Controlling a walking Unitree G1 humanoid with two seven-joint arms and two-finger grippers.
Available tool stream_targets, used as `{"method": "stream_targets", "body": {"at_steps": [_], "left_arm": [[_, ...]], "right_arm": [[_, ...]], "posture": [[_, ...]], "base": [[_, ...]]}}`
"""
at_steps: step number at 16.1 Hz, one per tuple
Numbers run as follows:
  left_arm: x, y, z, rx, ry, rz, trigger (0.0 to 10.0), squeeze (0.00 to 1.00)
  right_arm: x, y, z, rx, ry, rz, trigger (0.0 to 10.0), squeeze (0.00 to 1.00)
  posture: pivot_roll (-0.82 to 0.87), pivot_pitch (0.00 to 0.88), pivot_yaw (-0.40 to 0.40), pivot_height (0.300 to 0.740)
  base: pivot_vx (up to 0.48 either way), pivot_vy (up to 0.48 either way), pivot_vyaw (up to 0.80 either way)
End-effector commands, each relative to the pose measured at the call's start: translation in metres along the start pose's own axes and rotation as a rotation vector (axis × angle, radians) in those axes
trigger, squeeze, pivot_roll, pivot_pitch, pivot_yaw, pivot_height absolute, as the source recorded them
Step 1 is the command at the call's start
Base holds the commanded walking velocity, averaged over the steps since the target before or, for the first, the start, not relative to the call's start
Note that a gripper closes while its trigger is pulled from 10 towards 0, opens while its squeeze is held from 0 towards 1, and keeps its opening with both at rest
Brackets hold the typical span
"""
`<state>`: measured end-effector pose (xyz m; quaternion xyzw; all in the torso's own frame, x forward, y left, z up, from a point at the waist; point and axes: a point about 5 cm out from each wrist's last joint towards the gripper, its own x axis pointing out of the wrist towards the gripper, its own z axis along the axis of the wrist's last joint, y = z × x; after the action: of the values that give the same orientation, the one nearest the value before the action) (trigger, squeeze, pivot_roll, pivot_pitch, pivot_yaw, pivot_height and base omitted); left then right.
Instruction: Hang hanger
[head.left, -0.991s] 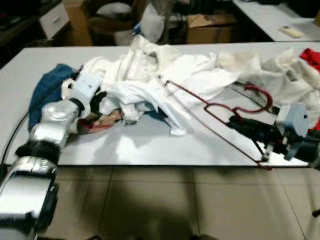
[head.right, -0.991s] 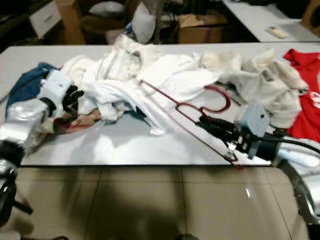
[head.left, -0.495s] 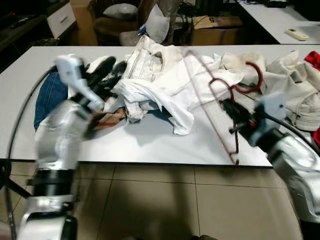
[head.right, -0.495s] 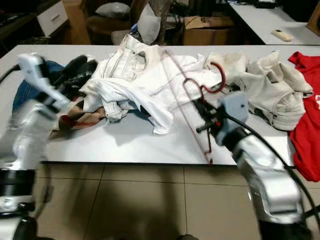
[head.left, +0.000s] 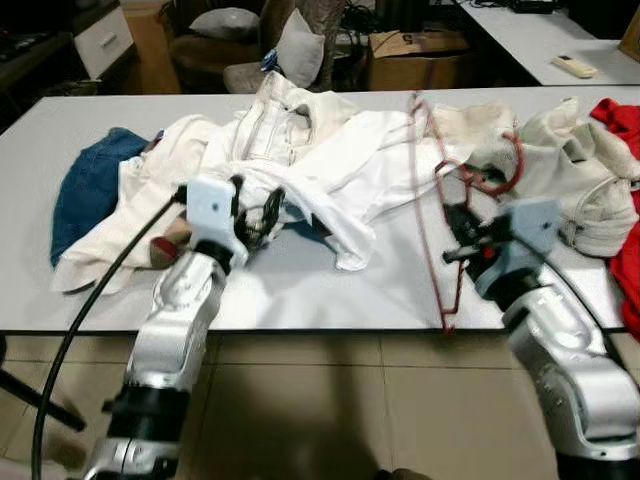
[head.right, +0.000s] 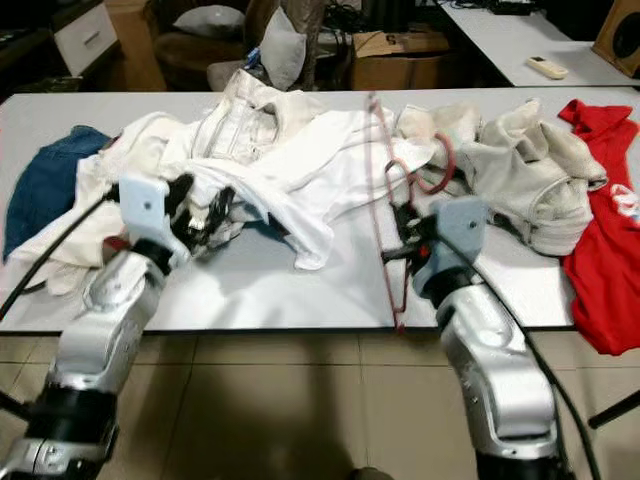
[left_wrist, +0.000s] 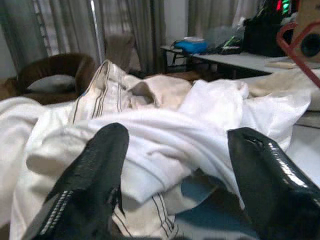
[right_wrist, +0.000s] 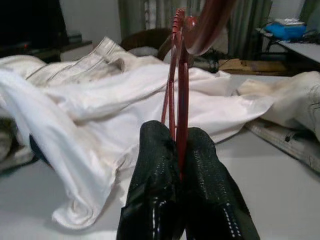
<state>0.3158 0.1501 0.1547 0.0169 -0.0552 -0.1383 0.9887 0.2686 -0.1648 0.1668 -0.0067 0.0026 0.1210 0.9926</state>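
Pinching only the thin wire of the red hanger (head.right: 385, 215), which stands upright above its clamped fingers, the right gripper (head.right: 408, 232) risks letting it twist or snag the white shirt (head.right: 310, 165) just beside it, while the left gripper (head.left: 256, 215) hovers spread open over that cloth.

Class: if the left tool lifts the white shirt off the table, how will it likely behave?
The white shirt lies crumpled, so it is probably floppy and will droop. It overlaps other clothes, so it may drag them. The open left tool probably finds it light.
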Motion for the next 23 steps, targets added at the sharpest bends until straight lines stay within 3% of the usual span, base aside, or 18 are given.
{"method": "stream_targets", "body": {"at_steps": [1,3,7,11,13,14,15,17,20,23], "left_arm": [[-0.004,-0.002,-0.003,0.006,0.007,0.013,10.0,0.81],[-0.008,-0.004,-0.007,0.02,0.024,0.003,10.0,0.81],[-0.008,-0.009,-0.009,0.022,0.03,-0.007,10.0,0.81],[-0.006,-0.012,-0.008,0.017,0.026,-0.019,10.0,0.8],[-0.006,-0.012,-0.009,0.009,0.026,-0.015,10.0,0.8],[-0.007,-0.012,-0.01,0.006,0.032,-0.01,10.0,0.68],[-0.009,-0.012,-0.011,0.008,0.026,-0.015,10.0,0.65],[-0.009,-0.01,-0.015,-0.018,0.051,-0.012,10.0,0.65],[-0.009,-0.007,-0.015,-0.05,0.05,-0.008,10.0,0.65],[-0.008,-0.005,-0.016,-0.066,0.058,0.008,10.0,0.66]], "right_arm": [[-0.001,-0.003,-0.003,-0.044,-0.002,-0.011,10.0,0.0],[-0.002,-0.003,-0.004,-0.02,-0.004,-0.004,10.0,0.0],[-0.001,-0.002,0.001,-0.092,-0.096,-0.074,10.0,0.0],[-0.001,0.007,-0.004,-0.043,-0.063,-0.009,10.0,0.0],[0.0,0.005,-0.006,-0.032,-0.057,-0.032,10.0,0.0],[0.0,0.004,-0.007,-0.016,-0.052,-0.046,10.0,0.0],[0.0,0.003,-0.008,-0.014,-0.041,-0.044,10.0,0.0],[0.0,0.004,-0.011,0.03,-0.023,-0.036,10.0,0.0],[-0.001,0.005,-0.014,0.03,-0.013,-0.038,10.0,0.0],[-0.001,0.003,-0.016,0.029,0.004,-0.042,10.0,0.0]], "posture": [[-0.16,0.002,0.05,0.74],[-0.16,0.006,0.044,0.74],[-0.16,0.008,0.05,0.74],[-0.17,0.006,0.054,0.74],[-0.17,0.007,0.053,0.74],[-0.17,0.007,0.052,0.74],[-0.17,0.007,0.052,0.74],[-0.17,0.009,0.052,0.74],[-0.17,0.011,0.057,0.74],[-0.17,0.013,0.058,0.74]], "base": [[0.0,-0.428,0.0],[0.0,-0.426,0.0],[0.0,-0.425,0.0],[0.0,-0.384,0.0],[0.0,0.0,0.0],[0.0,0.0,0.0],[0.0,0.0,0.0],[0.0,0.0,-0.4],[0.0,0.0,-0.8],[0.291,0.0,0.0]]}}
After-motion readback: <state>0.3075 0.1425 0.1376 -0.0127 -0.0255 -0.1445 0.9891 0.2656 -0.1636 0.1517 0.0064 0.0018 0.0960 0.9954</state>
